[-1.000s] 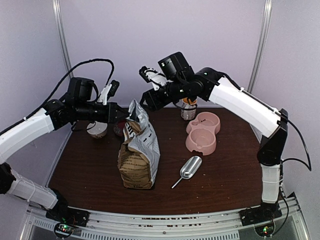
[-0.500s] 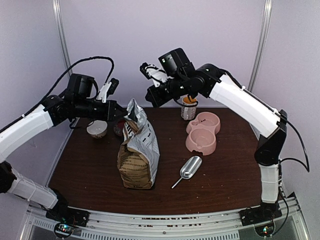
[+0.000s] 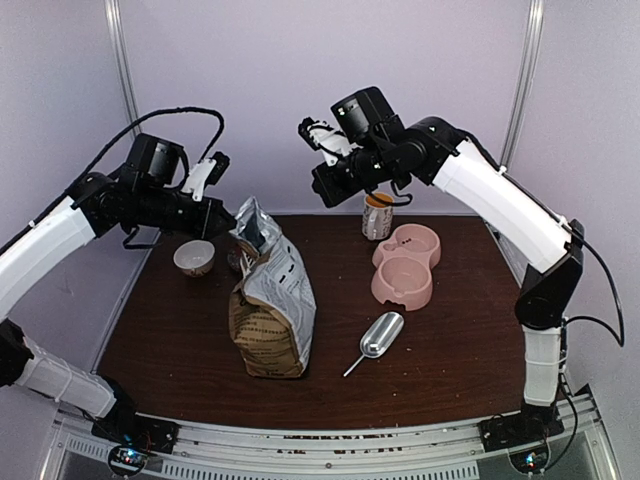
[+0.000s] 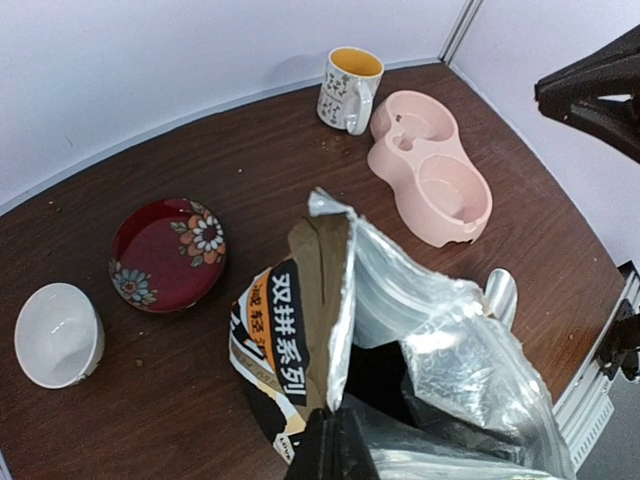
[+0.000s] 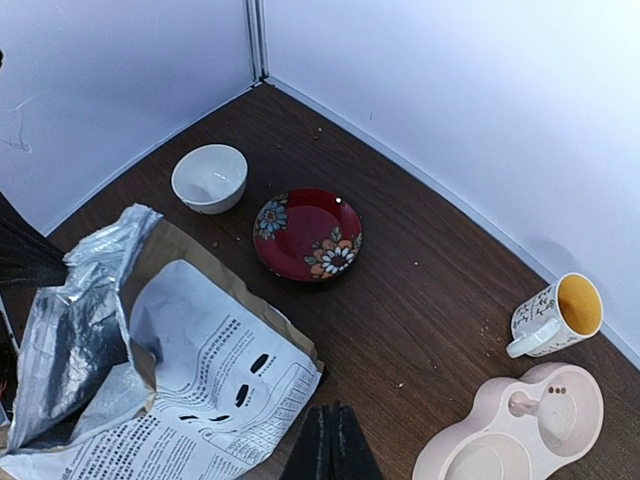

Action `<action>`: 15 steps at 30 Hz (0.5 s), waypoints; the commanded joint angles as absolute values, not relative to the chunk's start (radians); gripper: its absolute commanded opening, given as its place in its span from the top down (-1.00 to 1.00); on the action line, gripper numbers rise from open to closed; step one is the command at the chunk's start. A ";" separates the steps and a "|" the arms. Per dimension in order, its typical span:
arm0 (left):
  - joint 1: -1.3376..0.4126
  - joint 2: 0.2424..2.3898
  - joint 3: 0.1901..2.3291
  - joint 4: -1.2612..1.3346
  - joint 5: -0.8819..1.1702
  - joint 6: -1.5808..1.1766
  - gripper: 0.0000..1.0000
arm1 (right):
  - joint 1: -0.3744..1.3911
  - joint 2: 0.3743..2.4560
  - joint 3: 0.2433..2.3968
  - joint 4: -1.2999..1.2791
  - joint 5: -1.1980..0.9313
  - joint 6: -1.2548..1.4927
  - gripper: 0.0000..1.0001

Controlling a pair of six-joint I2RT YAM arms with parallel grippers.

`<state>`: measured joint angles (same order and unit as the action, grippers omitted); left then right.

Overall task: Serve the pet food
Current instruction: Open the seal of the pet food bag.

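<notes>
The tan paper bag (image 3: 270,315) with silver lining stands open at the table's middle-left. It also shows in the left wrist view (image 4: 300,330) and the right wrist view (image 5: 190,370). My left gripper (image 3: 228,216) is shut on the bag's upper rim (image 4: 335,445) and holds the mouth open. The inside is dark and the kibble is hidden. My right gripper (image 3: 322,190) is shut and empty (image 5: 333,445), raised well above the table to the right of the bag. The pink double bowl (image 3: 405,265) is empty.
A metal scoop (image 3: 378,337) lies to the right of the bag. A patterned mug (image 3: 377,215) stands behind the pink bowl. A white bowl (image 3: 194,257) and a red flowered saucer (image 4: 167,253) sit at the back left. Crumbs lie scattered on the table (image 3: 450,350).
My right gripper has risen and moved right, away from the bag's top. My left gripper has drawn the bag's rim to the left and up, and the bag leans left.
</notes>
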<state>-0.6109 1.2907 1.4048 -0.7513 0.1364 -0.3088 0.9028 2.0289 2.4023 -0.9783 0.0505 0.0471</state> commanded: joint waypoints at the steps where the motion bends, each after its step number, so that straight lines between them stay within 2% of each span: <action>1: -0.615 1.249 1.450 -0.857 0.042 -0.246 1.00 | 0.897 1.971 2.430 -1.014 0.098 0.034 1.00; 10: -0.615 1.238 1.433 -0.843 0.070 -0.261 1.00 | 0.898 1.954 2.393 -0.957 -0.020 0.070 1.00; 12: -0.614 1.236 1.418 -0.815 0.081 -0.280 0.85 | 0.898 1.941 2.371 -0.932 -0.049 0.084 0.99; 15: -0.615 1.238 1.403 -0.765 0.116 -0.325 0.54 | 0.898 1.931 2.340 -0.904 -0.095 0.105 0.71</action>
